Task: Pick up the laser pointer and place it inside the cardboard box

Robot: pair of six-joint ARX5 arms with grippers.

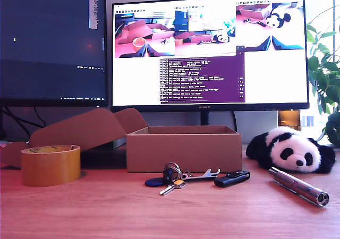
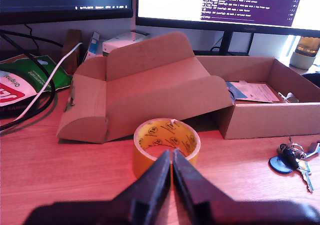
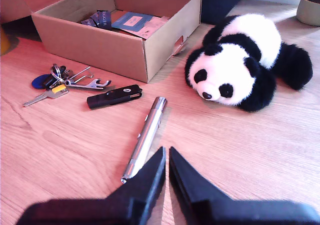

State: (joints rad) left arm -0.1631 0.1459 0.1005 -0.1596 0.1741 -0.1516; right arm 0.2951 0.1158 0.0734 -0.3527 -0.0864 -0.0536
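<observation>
The silver laser pointer lies on the wooden desk in front of the panda toy, at the exterior view's right. In the second wrist view the laser pointer lies just ahead of my second gripper, which is shut and holds nothing. The cardboard box stands open at the middle of the desk, and the second wrist view shows papers inside the cardboard box. My first gripper is shut and empty, hovering close behind the tape roll, with the cardboard box further off. Neither arm shows in the exterior view.
A yellow-brown tape roll and a loose cardboard flap piece sit at the exterior view's left. A bunch of keys and a black key-fob lie in front of the box. The panda toy, two monitors and a plant stand behind.
</observation>
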